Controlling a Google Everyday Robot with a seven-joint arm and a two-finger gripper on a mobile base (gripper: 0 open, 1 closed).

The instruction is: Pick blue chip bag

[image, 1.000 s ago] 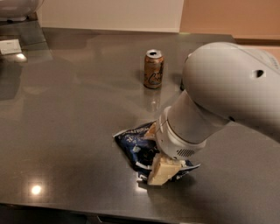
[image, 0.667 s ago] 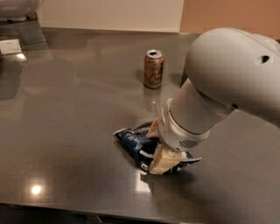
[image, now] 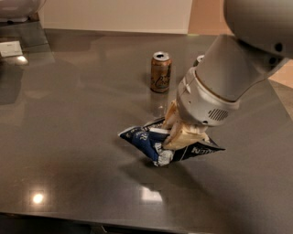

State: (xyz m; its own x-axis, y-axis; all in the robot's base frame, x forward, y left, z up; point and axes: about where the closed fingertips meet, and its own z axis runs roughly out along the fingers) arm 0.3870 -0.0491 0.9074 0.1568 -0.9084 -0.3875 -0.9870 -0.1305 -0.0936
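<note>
The single camera looks down at a slant from above the near edge of the dark grey glossy bench [image: 68,114], facing across it toward the pale wall [image: 114,13] at the far side. It sits close to the robot's own white-and-grey cylindrical arm [image: 229,77], which bulks large as it comes in from the upper right corner and hides part of the bench behind it. The tan-fingered pincer [image: 176,132] falls just right of the middle of the view, clamped on the crumpled navy-blue foil chip bag [image: 146,141], with the upright brown soda can [image: 160,72] farther off beyond it.
</note>
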